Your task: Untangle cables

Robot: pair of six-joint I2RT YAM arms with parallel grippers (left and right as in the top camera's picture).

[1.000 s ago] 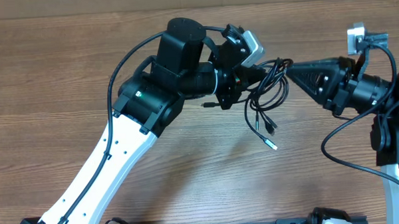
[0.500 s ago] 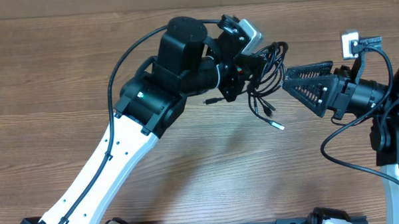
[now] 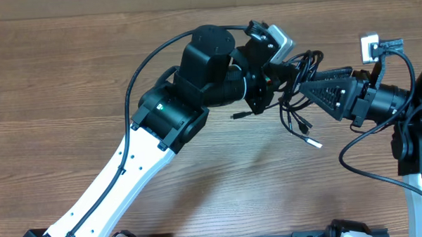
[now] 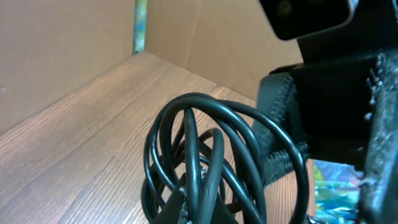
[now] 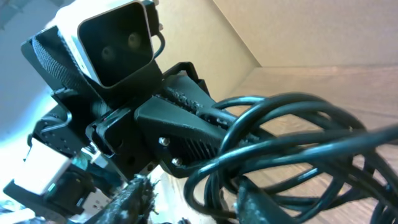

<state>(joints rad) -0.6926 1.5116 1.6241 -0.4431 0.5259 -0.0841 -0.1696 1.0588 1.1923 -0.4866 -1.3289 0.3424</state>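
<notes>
Two arms: left arm (image 3: 128, 170), right arm (image 3: 407, 101). Two pincers: left pincer (image 3: 276, 72), right pincer (image 3: 310, 85). One cable bundle (image 3: 298, 67), cord count unclear. At least four plug ends (image 3: 312, 141) dangling. One bench (image 3: 55, 82).

**YAM PAIR: WHITE LINKS, BLACK JOINTS**

L arm (image 3: 128, 170): white link w/ row of small dark holes, down-left of black motor block (image 3: 205, 59). Green LED (image 3: 161, 105) just below-left of block. Thin black wire (image 3: 130, 93) arcing left of block. Grey-white cam (image 3: 280, 40) right of block; by it L fingers (image 5: 186, 127), black, ribbed, w/ silver screws. Far right of block: R arm (image 3: 397, 101), black, w/ looping black wire (image 3: 342, 154); white cam (image 3: 372, 46); R fingers (image 3: 329, 90) black, triangular, cross-hatched.
</notes>
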